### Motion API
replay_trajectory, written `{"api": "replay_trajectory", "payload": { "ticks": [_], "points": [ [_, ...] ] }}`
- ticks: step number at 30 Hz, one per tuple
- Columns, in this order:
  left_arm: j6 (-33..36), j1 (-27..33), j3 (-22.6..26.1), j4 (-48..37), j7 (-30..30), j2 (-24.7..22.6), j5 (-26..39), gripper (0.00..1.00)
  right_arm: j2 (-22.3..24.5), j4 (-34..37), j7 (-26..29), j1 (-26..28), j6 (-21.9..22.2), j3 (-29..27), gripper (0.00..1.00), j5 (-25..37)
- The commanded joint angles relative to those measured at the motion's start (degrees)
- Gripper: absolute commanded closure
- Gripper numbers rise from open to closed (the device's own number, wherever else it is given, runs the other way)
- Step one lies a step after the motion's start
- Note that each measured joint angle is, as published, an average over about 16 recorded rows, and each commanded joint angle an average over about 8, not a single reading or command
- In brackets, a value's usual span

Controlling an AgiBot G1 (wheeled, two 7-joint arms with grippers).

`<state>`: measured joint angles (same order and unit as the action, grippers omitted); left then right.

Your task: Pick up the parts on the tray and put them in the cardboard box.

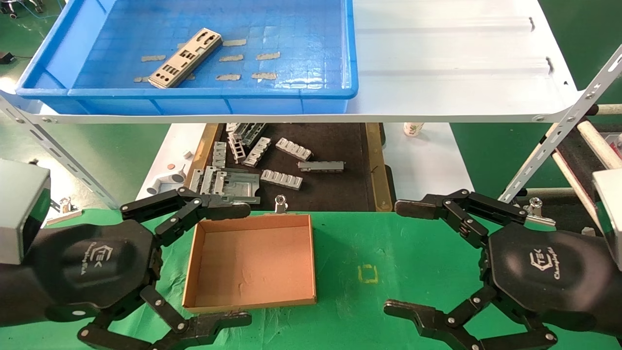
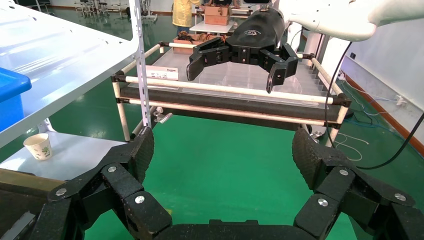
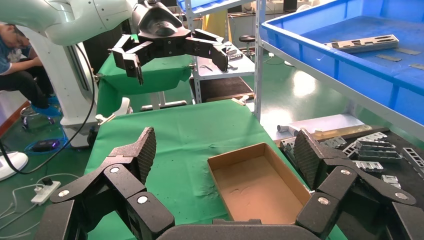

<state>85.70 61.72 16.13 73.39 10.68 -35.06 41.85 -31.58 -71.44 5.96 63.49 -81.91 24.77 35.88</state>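
Note:
One silver punched plate (image 1: 185, 57) lies flat in the blue tray (image 1: 340, 58) on the white shelf at the far left; it also shows in the right wrist view (image 3: 362, 43). The empty cardboard box (image 1: 251, 261) sits on the green cloth, also seen in the right wrist view (image 3: 257, 185). My left gripper (image 1: 233, 265) is open and empty, its fingers at the box's left end. My right gripper (image 1: 403, 257) is open and empty over the cloth, right of the box.
Below the shelf a black mat (image 1: 335, 184) with wood-coloured edges holds several grey slotted brackets (image 1: 282, 179). A paper cup (image 1: 413, 129) stands on the white table beyond. A slanted shelf strut (image 1: 559, 131) and pipe rack stand at the right.

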Motion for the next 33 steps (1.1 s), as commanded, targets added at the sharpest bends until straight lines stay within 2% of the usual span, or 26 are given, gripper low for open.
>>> {"api": "replay_trajectory", "payload": {
  "ticks": [1, 16, 18, 24, 25, 26, 33],
  "points": [
    [0.0, 0.0, 0.0, 0.0, 0.0, 0.0, 0.0, 0.0, 0.0, 0.0, 0.0, 0.0, 0.0, 0.0, 0.0, 0.0],
    [0.0, 0.0, 0.0, 0.0, 0.0, 0.0, 0.0, 0.0, 0.0, 0.0, 0.0, 0.0, 0.0, 0.0, 0.0, 0.0],
    [0.0, 0.0, 0.0, 0.0, 0.0, 0.0, 0.0, 0.0, 0.0, 0.0, 0.0, 0.0, 0.0, 0.0, 0.15, 0.0],
    [-0.7, 0.2, -0.2, -0.3, 0.1, -0.1, 0.0, 0.0, 0.0, 0.0, 0.0, 0.0, 0.0, 0.0, 0.9, 0.0],
    [-1.1, 0.4, -0.2, -0.5, 0.2, -0.2, 0.1, 0.0, 0.0, 0.0, 0.0, 0.0, 0.0, 0.0, 0.96, 0.0],
    [-1.7, 0.6, -0.2, -0.8, 0.4, -0.4, 0.2, 0.0, 0.0, 0.0, 0.0, 0.0, 0.0, 0.0, 1.0, 0.0],
    [-8.9, 5.4, 0.3, -4.4, 1.7, -3.4, 3.9, 0.0, 0.0, 0.0, 0.0, 0.0, 0.0, 0.0, 1.0, 0.0]
  ]
}}
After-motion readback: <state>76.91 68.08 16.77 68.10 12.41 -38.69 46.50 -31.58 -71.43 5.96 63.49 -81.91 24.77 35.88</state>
